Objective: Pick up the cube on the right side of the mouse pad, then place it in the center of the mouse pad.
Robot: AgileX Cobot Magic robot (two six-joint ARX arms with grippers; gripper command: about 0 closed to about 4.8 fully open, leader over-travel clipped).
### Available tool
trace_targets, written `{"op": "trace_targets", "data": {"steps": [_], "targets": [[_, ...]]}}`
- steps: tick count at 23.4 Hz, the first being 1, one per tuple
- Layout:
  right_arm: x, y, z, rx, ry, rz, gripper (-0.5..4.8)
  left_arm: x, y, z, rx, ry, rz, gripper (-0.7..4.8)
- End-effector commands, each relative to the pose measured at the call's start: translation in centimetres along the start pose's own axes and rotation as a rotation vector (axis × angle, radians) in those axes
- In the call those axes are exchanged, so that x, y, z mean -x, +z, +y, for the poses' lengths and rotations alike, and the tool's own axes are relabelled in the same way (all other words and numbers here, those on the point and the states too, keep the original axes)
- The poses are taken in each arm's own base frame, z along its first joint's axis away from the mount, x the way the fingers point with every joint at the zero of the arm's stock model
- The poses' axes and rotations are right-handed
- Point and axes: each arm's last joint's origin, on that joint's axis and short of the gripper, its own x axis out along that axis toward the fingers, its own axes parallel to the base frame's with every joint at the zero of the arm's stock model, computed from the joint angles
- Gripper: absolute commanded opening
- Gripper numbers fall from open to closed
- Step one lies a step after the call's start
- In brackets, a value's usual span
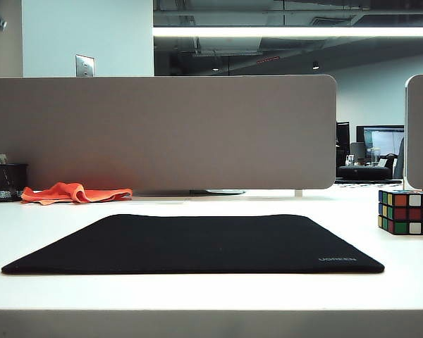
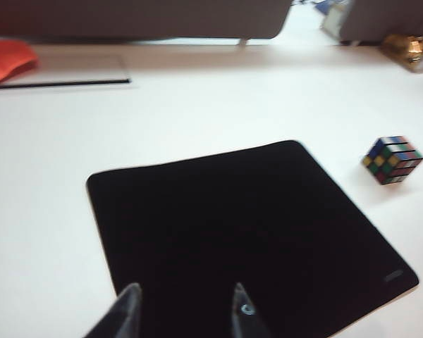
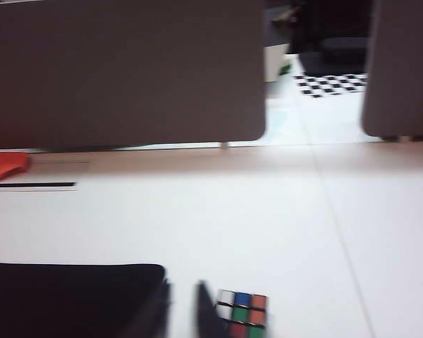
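No arms are seen in the exterior view, just the cube (image 1: 407, 212) at right of the mouse pad (image 1: 197, 243). Left gripper (image 2: 185, 310) is spread apart over the pad; right gripper (image 3: 183, 310), nearly together, is shown beside the cube.

Left gripper (image 2: 185, 310) jaws parted; right gripper (image 3: 183, 310) jaws narrow, holding nothing, both pointing forward-down

An open-plan office. A grey partition screen (image 1: 162, 134) stands along the far edge of the white bench (image 1: 197, 296), a mesh pen cup (image 1: 7, 182) sits at its far left corner, and beyond are a computer monitor (image 1: 383, 139), strip ceiling lights (image 1: 289, 32) and exposed ducting.
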Motion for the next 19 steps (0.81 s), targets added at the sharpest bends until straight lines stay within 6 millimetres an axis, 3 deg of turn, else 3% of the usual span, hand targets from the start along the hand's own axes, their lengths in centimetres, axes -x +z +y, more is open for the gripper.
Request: {"op": "trace_targets", "data": {"steps": [1, 2, 3, 4, 9, 14, 19], "targets": [[-0.9, 0.9, 0.1, -0.003, 0.037, -0.022, 2.52, 0.5, 1.3, -0.3, -0.024, -0.011, -0.047, 1.60], [-1.4, 1.0, 0.1, -0.006, 0.035, -0.007, 3.07, 0.5, 1.5, -0.4, -0.027, -0.012, -0.053, 1.58], [-2.4, 1.1, 0.1, -0.029, 0.032, 0.026, 4.63, 0.5, 2.0, -0.4, -0.030, -0.013, -0.059, 1.49], [-3.2, 1.2, 0.0, -0.035, 0.030, 0.046, 4.79, 0.4, 2.4, -0.4, -0.029, -0.016, -0.057, 1.49], [-5.7, 1.5, -0.2, -0.050, -0.022, 0.141, 4.79, -0.6, 3.0, -0.5, -0.021, -0.058, -0.029, 1.50], [-10.9, 1.3, -0.5, -0.076, -0.062, 0.339, 4.79, -2.9, 3.1, -1.0, -0.042, -0.145, 0.051, 1.51], [-14.5, -0.1, -0.8, -0.068, -0.121, 0.464, 4.79, -3.3, 3.2, -1.1, -0.077, -0.176, 0.048, 1.52]]}}
